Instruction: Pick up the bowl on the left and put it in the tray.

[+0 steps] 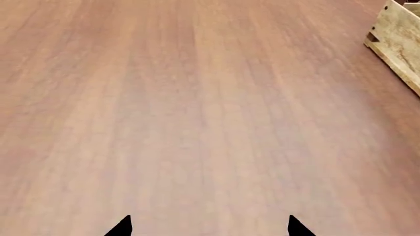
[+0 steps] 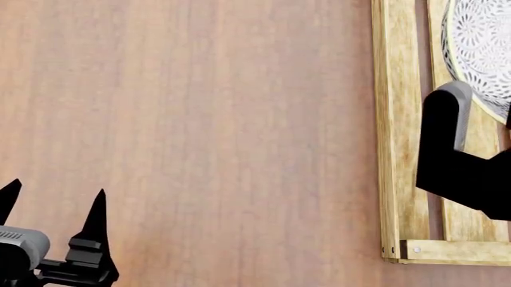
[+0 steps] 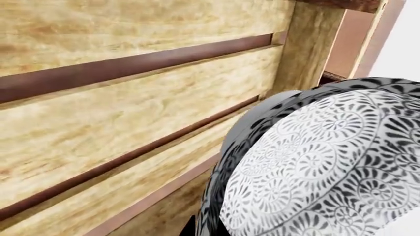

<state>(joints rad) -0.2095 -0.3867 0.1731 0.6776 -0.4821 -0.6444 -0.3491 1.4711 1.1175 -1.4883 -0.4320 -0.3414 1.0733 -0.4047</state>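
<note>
I am judging that the placing step is nearly done: the bowl [image 2: 484, 51] is showing over the slats of the tray [image 2: 394, 149] in the head view, at the right edge of the picture, and my right wrist camera is looking at its patterned wall pressed up close against the light-wood boards, so the bowl is inside the crate, though I cannot tell whether it is resting on the floor slats or hanging just above them. My right gripper [image 2: 463, 155] is reaching in over the tray's near side beside the bowl; only a dark finger and the body behind it are showing, so I cannot tell whether the pincer is pinching the rim or already spread. My left gripper [image 2: 52, 206] is idling low over the bare table [image 2: 207, 119], well apart from the tray, its two black fingers spread with nothing between them, and its own camera is seeing only wood grain and a corner of the crate. The next move, as I am reading it, is calling for a gentle release and a straight lift clear of the rim, without tipping the bowl or knocking the crate's side.
</note>
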